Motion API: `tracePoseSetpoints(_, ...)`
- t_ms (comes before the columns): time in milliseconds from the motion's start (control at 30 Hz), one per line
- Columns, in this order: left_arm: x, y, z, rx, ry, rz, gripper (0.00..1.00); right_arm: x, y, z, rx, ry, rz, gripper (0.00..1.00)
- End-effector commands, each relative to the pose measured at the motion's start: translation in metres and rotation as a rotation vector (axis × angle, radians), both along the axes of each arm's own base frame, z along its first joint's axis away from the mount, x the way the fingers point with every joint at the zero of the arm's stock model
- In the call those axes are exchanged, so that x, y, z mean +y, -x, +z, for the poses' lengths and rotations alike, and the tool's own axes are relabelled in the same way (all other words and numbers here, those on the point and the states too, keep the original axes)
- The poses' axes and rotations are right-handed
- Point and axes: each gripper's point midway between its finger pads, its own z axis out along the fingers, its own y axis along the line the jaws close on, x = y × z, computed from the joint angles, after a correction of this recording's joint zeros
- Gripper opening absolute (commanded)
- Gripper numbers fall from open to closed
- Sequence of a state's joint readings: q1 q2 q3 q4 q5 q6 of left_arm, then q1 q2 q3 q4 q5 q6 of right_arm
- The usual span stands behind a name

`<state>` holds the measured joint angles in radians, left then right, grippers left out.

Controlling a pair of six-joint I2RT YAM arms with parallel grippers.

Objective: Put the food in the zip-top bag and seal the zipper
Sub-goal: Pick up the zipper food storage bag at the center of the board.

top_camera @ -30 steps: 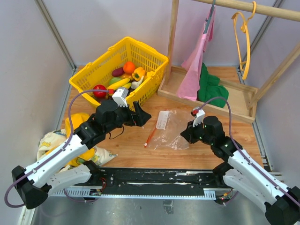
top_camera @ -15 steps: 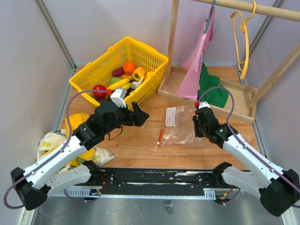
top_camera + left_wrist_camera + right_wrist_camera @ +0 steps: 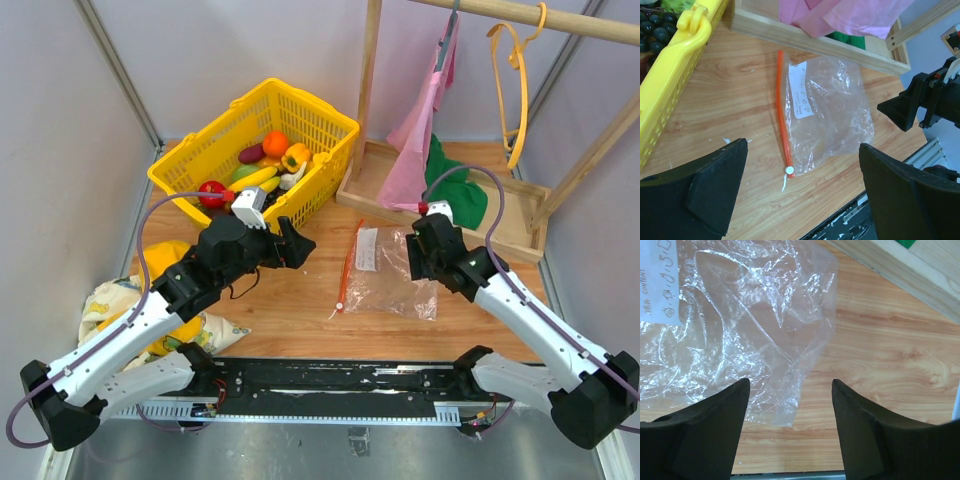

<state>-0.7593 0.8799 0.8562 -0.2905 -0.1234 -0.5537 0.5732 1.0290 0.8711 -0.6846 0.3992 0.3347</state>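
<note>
The left gripper (image 3: 296, 241) stands open, its two fingers (image 3: 715, 187) spread wide with nothing between them. In the left wrist view the zip-top bag (image 3: 832, 112) lies flat on the table (image 3: 725, 110) ahead of the fingertips, apart from both. The zipper (image 3: 782, 112) forms the bag edge on the left-finger side and runs lengthwise away from the fingertips. Its near end, with a small white slider (image 3: 789, 170), falls roughly midway across the finger gap. A white label (image 3: 800, 90) sits just beside the zipper at the far half of the bag. The food (image 3: 255, 165) lies in the yellow basket (image 3: 335, 128), beyond and outboard of the left finger; dark grapes (image 3: 654, 29) show at that basket's corner. The right gripper (image 3: 790, 385) is also open and holds nothing. In the right wrist view the bag's closed bottom corner (image 3: 785, 410) lies in the gap between the fingertips, with the bulk of the bag extending ahead of the left-hand finger (image 3: 705, 430). Bare table lies ahead of the other finger. These fingers do not touch the plastic. The zipper is on the bag edge farthest from the right gripper.
</note>
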Motion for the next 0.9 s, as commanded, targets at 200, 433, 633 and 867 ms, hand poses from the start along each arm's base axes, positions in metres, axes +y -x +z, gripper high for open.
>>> tracePoseSetpoints(200,0.012,-0.006,0.004,-0.037,0.002,0.062,0.99,0.053,-0.006,0.013,-0.025,-0.034,0.131,0.73)
tracePoseSetpoints(433,0.015,-0.007,0.006,-0.043,0.013,0.082,0.99,0.124,-0.014,-0.01,-0.019,-0.001,0.22,0.83)
tracePoseSetpoints(633,0.015,-0.006,0.009,-0.059,0.034,0.082,0.99,0.162,-0.027,-0.029,-0.02,0.005,0.232,0.89)
tracePoseSetpoints(867,0.019,-0.007,0.005,-0.059,0.031,0.1,0.99,0.175,-0.042,-0.054,-0.023,0.052,0.187,0.92)
